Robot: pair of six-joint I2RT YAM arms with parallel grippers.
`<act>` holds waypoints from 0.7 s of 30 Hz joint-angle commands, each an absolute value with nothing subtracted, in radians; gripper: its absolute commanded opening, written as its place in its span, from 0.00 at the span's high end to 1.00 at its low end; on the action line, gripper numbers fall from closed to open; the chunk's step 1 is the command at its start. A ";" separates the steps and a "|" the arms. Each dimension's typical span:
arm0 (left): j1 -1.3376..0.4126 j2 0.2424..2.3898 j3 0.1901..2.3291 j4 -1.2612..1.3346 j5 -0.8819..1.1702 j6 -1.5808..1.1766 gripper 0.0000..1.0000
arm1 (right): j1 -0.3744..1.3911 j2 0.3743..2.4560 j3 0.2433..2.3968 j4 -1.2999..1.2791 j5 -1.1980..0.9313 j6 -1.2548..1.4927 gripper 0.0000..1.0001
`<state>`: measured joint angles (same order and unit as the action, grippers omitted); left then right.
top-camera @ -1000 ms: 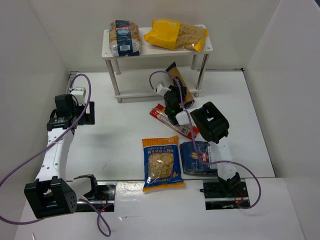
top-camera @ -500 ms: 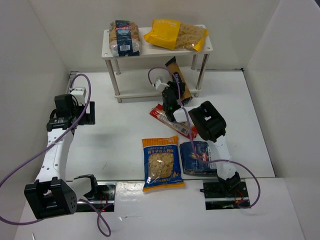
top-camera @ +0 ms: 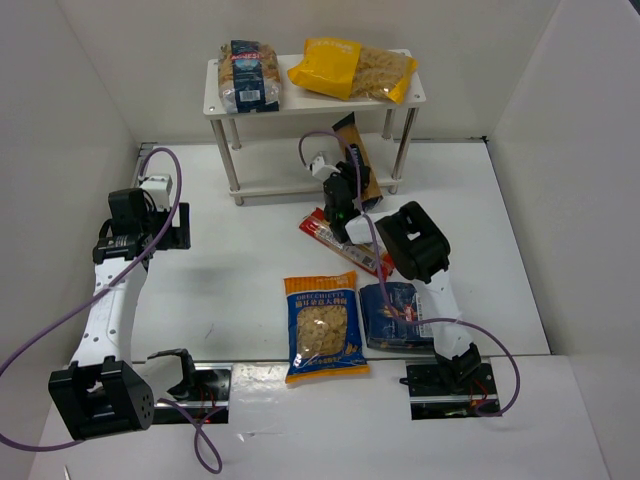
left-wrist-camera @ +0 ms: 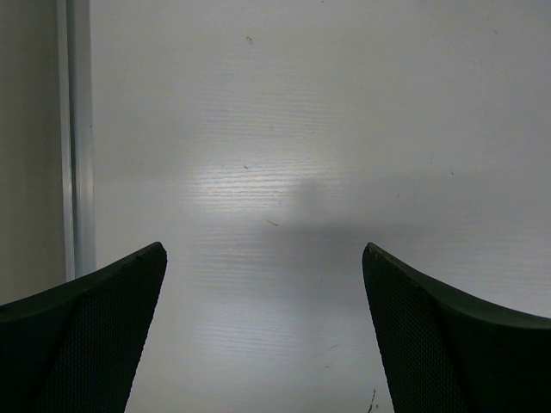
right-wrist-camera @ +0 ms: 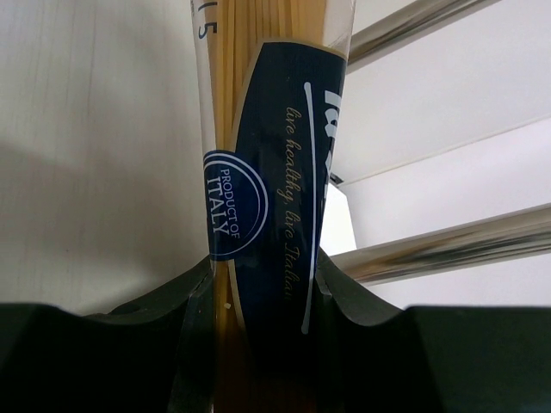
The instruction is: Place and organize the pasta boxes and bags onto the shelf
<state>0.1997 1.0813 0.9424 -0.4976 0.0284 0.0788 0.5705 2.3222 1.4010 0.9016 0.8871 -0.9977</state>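
Right gripper [top-camera: 343, 190] has advanced toward the shelf [top-camera: 215, 95] since a second ago, and the long narrow yellow pack with blue label [top-camera: 355, 155] now stands steeper, its far end well left of the right front leg [top-camera: 402, 145]. Nearest the bases, the blue-orange windowed bag [top-camera: 323, 325] and the dark blue flat pack [top-camera: 395, 312] lie flat side by side on the table [top-camera: 240, 250], not yet handled. Just beyond them the long red pack [top-camera: 345, 243] lies diagonally, partly under the right arm. Left gripper [left-wrist-camera: 263, 267] hangs over bare table at the left, jaws spread wide, nothing between them; judged parked out of the way. Right wrist view: fingers clamp the yellow pack [right-wrist-camera: 275, 172] across its narrow width at the label, pack pointing forward at the shelf legs [right-wrist-camera: 448, 245]. Grip low on the pack probably lets the free end be fed in lengthwise; the lower tier [top-camera: 280, 185] looks the likely target. Farthest, the top tier already carries the clear blue-labelled bag [top-camera: 250, 75] on the left and the yellow bag [top-camera: 350, 68] on the right.
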 commanded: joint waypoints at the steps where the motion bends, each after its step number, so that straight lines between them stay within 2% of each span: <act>1: 0.204 1.060 0.942 -0.482 0.041 0.092 0.00 | 0.560 2.272 1.476 1.055 0.916 -0.948 1.00; 16: 0.213 1.060 0.942 -0.482 0.041 0.092 0.00 | 0.531 2.263 1.514 0.985 0.907 -0.867 0.99; 17: 0.213 1.060 0.942 -0.482 0.041 0.092 0.00 | 0.522 2.263 1.514 0.985 0.907 -0.867 0.94; 21: 0.213 1.060 0.942 -0.482 0.041 0.092 0.00 | 0.512 2.272 1.532 0.973 0.907 -0.867 0.84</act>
